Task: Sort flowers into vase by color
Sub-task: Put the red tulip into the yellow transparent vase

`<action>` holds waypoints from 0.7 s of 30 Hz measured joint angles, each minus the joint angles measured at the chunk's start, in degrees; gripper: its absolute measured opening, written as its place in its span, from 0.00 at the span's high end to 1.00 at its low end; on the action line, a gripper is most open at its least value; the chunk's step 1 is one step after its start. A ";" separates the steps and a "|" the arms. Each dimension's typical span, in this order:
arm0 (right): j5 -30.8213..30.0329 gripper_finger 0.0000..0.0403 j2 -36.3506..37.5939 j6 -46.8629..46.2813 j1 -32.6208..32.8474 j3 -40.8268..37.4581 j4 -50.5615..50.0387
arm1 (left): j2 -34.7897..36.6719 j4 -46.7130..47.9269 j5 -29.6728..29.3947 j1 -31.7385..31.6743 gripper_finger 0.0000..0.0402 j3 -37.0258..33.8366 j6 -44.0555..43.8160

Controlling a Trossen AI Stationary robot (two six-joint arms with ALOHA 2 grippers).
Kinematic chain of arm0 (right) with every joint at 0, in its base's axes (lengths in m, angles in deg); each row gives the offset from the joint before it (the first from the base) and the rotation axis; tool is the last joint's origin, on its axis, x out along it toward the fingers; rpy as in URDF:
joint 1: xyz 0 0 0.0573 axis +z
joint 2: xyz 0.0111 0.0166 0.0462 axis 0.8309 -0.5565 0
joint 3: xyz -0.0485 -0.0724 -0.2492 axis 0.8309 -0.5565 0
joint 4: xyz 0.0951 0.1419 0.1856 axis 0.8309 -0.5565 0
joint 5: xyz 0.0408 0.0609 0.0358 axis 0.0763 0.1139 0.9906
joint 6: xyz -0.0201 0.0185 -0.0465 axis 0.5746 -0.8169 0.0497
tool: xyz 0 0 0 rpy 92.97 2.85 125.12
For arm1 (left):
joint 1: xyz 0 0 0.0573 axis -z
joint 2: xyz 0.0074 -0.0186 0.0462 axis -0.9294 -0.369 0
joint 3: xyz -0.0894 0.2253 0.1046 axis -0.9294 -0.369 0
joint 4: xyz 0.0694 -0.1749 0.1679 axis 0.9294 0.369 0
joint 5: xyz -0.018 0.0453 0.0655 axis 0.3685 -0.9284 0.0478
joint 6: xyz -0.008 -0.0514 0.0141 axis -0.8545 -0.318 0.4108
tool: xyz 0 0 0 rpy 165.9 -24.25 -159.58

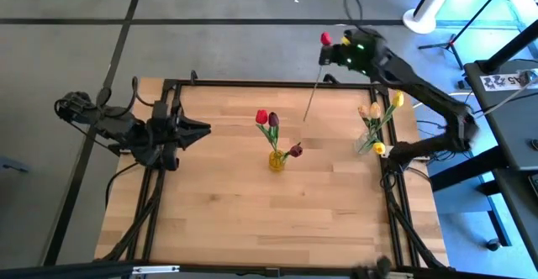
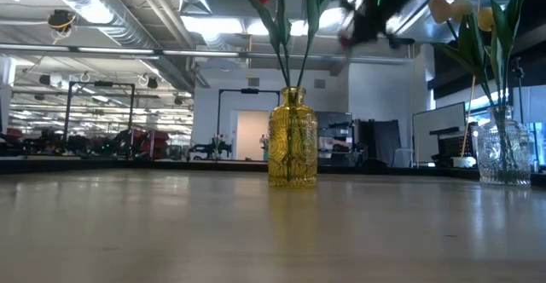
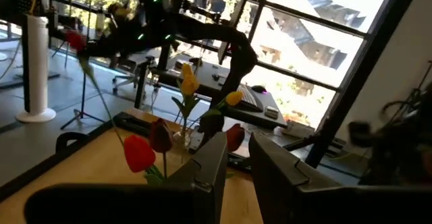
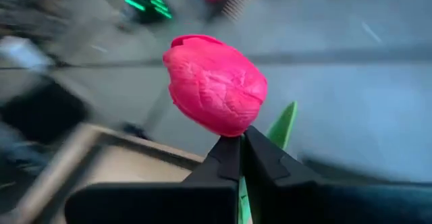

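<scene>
Wooden table (black-framed) on grey floor; right gripper clamps red tulip; left gripper narrowly parted.

— Colours first: that tulip pinched in the right gripper is bright pink-red, green leaf beside it, black fingers.

— Centre frame, the amber vase, yellow glass with an embossed pattern. Red and dark maroon heads above it.

— And at right, the clear vase, ribbed cut glass, with yellow and cream heads on green stems.

— All on a pale wood table, black frame. Left gripper, also black.
</scene>
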 joint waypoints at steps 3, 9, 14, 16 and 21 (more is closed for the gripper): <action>-1.84 0.99 6.28 5.00 7.37 0.50 3.65 | 0.00 0.13 -0.04 0.95 0.85 0.00 0.01; -13.45 1.00 12.11 20.13 29.32 0.46 10.15 | 0.02 0.16 -0.05 1.59 0.85 0.00 0.74; -26.64 1.00 11.41 28.16 43.49 -1.17 16.38 | 0.02 -0.40 -0.05 1.59 0.85 0.00 0.77; -28.63 1.00 11.46 28.44 46.21 -4.87 22.72 | 0.02 -0.57 0.05 1.59 0.85 0.00 0.65; -27.44 1.00 10.60 30.46 47.96 -17.63 45.71 | 0.00 -1.08 0.88 1.56 0.85 0.00 0.47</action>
